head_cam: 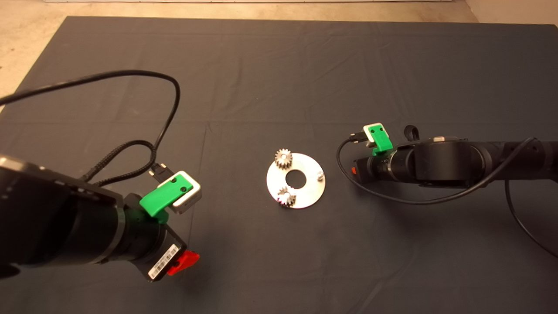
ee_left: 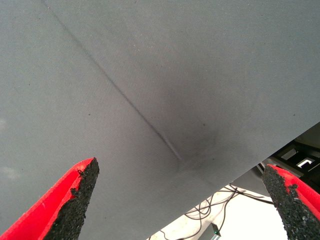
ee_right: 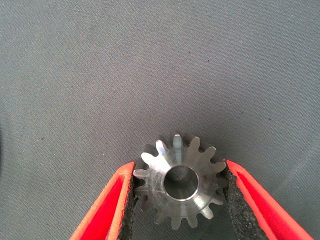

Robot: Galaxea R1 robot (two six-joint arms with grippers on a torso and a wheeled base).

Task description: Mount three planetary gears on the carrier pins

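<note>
Right wrist view: third planetary gear clamped between right gripper pads, bore facing camera. Bare carrier pin on plate, mid-table, faces right arm. Left gripper spread wide, empty, toward near-left corner.

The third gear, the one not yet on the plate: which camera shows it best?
The right wrist view: the third gear fills it, teeth and centre hole clear, gripped between the right tool pads. The head view hides it under the right arm. The left wrist view shows mat, with floor and cables past its edge.
</note>
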